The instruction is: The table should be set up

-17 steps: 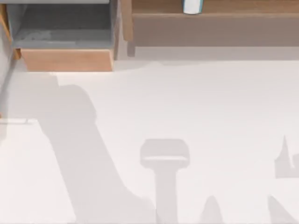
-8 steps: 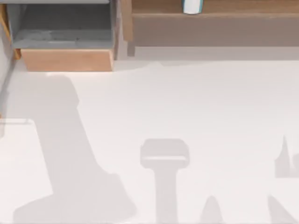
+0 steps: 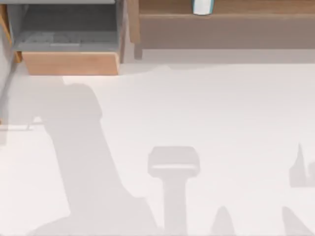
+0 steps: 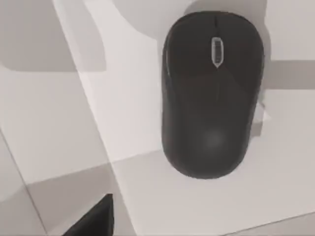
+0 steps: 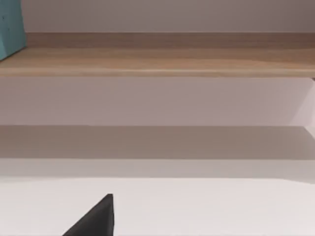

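The table (image 3: 221, 113) is a wide, bare off-white top crossed by grey arm shadows. In the left wrist view a black computer mouse (image 4: 211, 93) with a silver scroll wheel lies flat on a pale flat sheet (image 4: 197, 206). A dark corner of my left gripper (image 4: 93, 221) sits at the frame's edge, apart from the mouse. In the right wrist view a dark corner of my right gripper (image 5: 96, 219) hovers over the table (image 5: 206, 206), facing the shelf.
A grey-lined box with a light wooden front (image 3: 71, 63) stands open at the back left. A long light-brown wooden shelf (image 3: 226, 22) runs along the back right, carrying a white and teal cup (image 3: 202, 7). A teal object (image 5: 11, 27) stands on the shelf (image 5: 162, 61).
The left arm's shadow on the table swung left, then back to the right. The shadows on the right side have not moved.
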`<action>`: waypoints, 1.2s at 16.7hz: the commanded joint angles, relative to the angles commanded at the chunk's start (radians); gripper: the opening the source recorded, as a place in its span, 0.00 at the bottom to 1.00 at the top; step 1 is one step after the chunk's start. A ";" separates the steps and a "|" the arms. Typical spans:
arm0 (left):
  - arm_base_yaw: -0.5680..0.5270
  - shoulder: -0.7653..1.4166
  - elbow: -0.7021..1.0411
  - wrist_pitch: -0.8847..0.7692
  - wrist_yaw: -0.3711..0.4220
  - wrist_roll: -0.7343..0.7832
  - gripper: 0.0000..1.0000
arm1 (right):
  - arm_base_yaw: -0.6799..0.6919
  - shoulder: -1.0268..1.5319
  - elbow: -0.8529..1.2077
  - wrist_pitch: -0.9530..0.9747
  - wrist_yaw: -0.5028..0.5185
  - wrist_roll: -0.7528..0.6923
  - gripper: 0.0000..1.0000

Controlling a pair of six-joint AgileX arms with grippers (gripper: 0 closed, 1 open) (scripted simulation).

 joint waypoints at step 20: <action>-0.016 0.084 -0.107 0.196 -0.010 -0.004 1.00 | 0.000 0.000 0.000 0.000 0.000 0.000 1.00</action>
